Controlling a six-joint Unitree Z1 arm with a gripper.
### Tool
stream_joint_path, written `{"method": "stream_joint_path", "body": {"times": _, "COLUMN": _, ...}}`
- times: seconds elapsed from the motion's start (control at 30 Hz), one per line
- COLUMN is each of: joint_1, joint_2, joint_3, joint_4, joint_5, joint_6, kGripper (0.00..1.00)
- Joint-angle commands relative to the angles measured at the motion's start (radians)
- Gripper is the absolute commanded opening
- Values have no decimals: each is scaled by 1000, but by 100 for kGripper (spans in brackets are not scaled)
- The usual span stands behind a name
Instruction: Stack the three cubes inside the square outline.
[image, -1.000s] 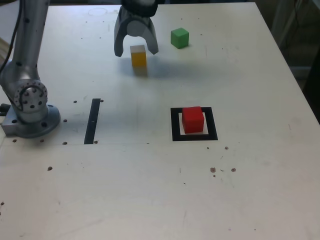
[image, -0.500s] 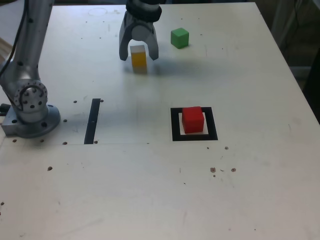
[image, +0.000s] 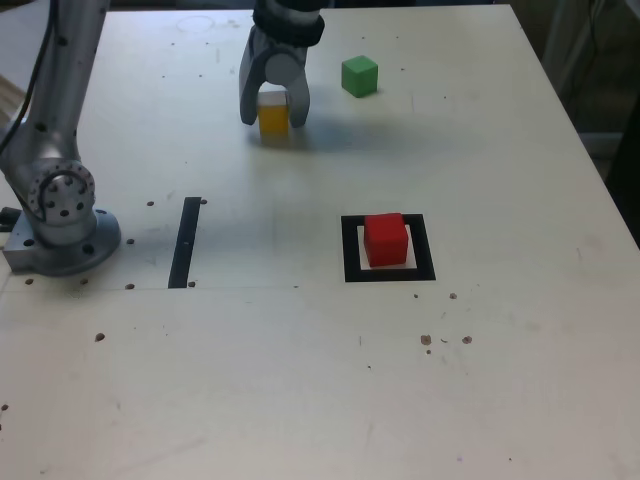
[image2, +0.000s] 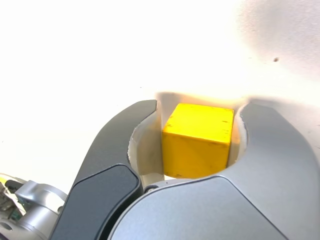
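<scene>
The yellow cube (image: 273, 117) (image2: 197, 140) rests on the table at the back, between the two fingers of my gripper (image: 272, 112) (image2: 198, 106). The jaws are shut on the cube's two sides; in the wrist view one finger lies flat against it and the other is a sliver away. To the exterior view's right of it stands the green cube (image: 359, 76), alone. The red cube (image: 385, 240) sits inside the square outline (image: 350, 250), nearer the front.
A straight black strip (image: 185, 242) lies on the table at the exterior view's left of the outline. The arm's grey base (image: 62, 215) stands at the exterior view's left edge. The white tabletop (image: 320, 380) has small dark specks.
The gripper has come down a little over the yellow cube and its jaws have drawn in from wide apart to the cube's sides. The yellow cube has shifted slightly to the exterior view's left; the other cubes have not moved.
</scene>
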Motion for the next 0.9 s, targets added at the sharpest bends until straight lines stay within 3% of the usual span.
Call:
{"method": "stream_joint_path", "body": {"times": 0.0, "joint_1": -8, "joint_2": 3, "joint_3": -11, "joint_4": 4, "joint_5": 2, "joint_6": -3, "kGripper": 26}}
{"method": "stream_joint_path", "body": {"times": 0.27, "joint_1": -70, "joint_2": -56, "joint_3": -48, "joint_4": 92, "joint_5": 5, "joint_6": -48, "kGripper": 21}}
{"method": "stream_joint_path", "body": {"times": 0.6, "joint_1": -323, "joint_2": -125, "joint_3": -138, "joint_4": 244, "joint_5": 1, "joint_6": -195, "kGripper": 21}}
{"method": "stream_joint_path", "body": {"times": 0.73, "joint_1": -406, "joint_2": -136, "joint_3": -168, "joint_4": 266, "joint_5": -17, "joint_6": -233, "kGripper": 21}}
{"method": "stream_joint_path", "body": {"times": 0.87, "joint_1": -515, "joint_2": -133, "joint_3": -215, "joint_4": 300, "joint_5": -72, "joint_6": -285, "kGripper": 21}}
